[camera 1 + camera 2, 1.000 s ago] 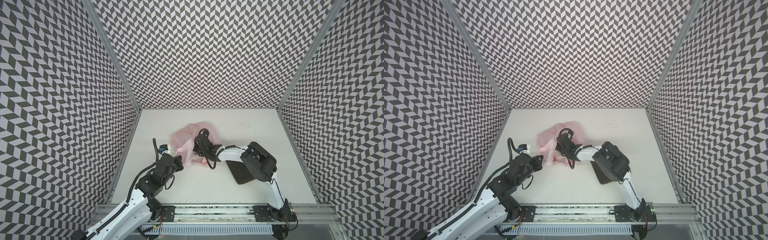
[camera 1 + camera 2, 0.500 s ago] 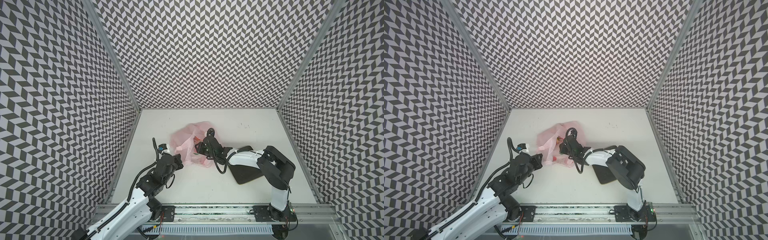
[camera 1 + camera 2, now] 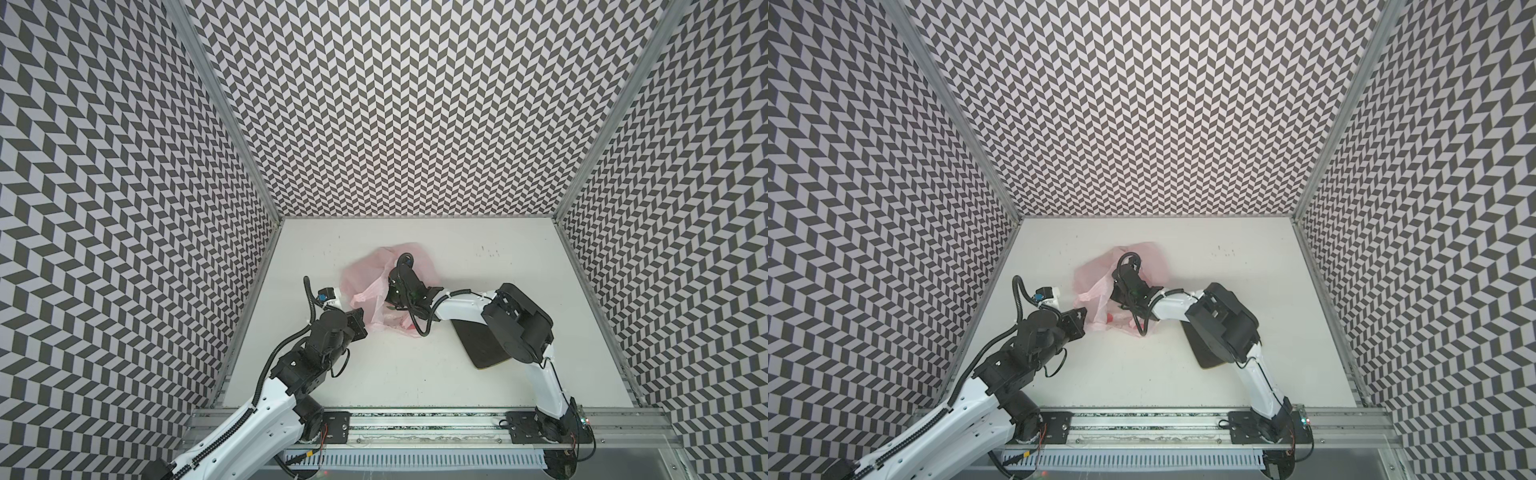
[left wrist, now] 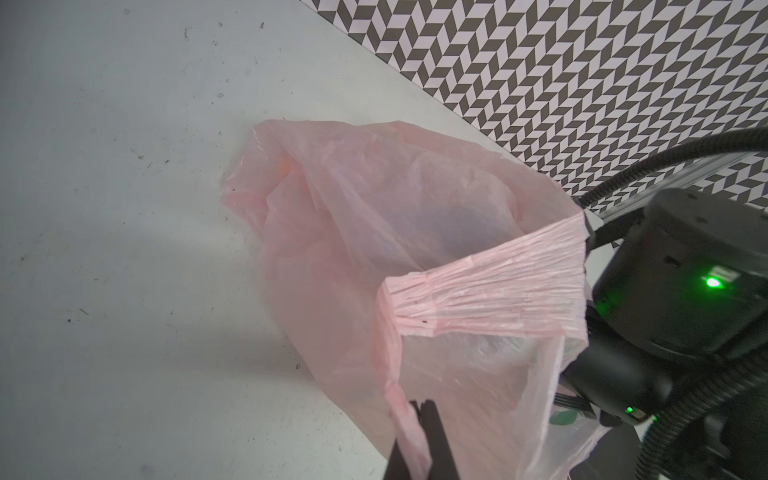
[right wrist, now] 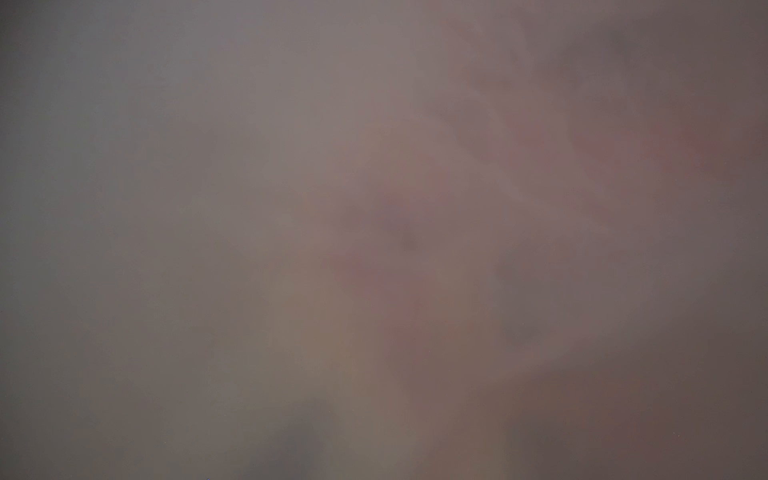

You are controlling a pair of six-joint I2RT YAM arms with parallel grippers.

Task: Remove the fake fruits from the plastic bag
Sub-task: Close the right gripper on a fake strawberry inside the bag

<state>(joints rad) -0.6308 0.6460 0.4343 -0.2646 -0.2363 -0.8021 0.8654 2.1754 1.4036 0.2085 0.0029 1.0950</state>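
The pale-pink plastic bag (image 3: 365, 274) (image 3: 1096, 270) lies crumpled mid-table. In the left wrist view the bag (image 4: 374, 208) has its mouth held up. My left gripper (image 3: 359, 322) (image 4: 419, 436) is shut on a twisted handle of the bag at its near left corner. My right gripper (image 3: 395, 299) (image 3: 1125, 291) reaches into the bag's mouth from the right, and plastic hides its fingertips. The right wrist view is only a pink-grey blur. Of the fake fruits, a small red one (image 3: 1109, 318) shows dimly through the plastic, and a bit of green cap (image 4: 561, 417) shows beside my right wrist.
A dark brown flat board (image 3: 478, 345) (image 3: 1204, 353) lies on the white table right of the bag, partly under my right arm's elbow. Chevron-patterned walls close in the left, back and right sides. A metal rail (image 3: 415, 419) runs along the front edge.
The right arm's elbow swung out to the right and came back. Its gripper drew slightly right, then pushed left into the bag again. The left gripper kept hold of the handle.
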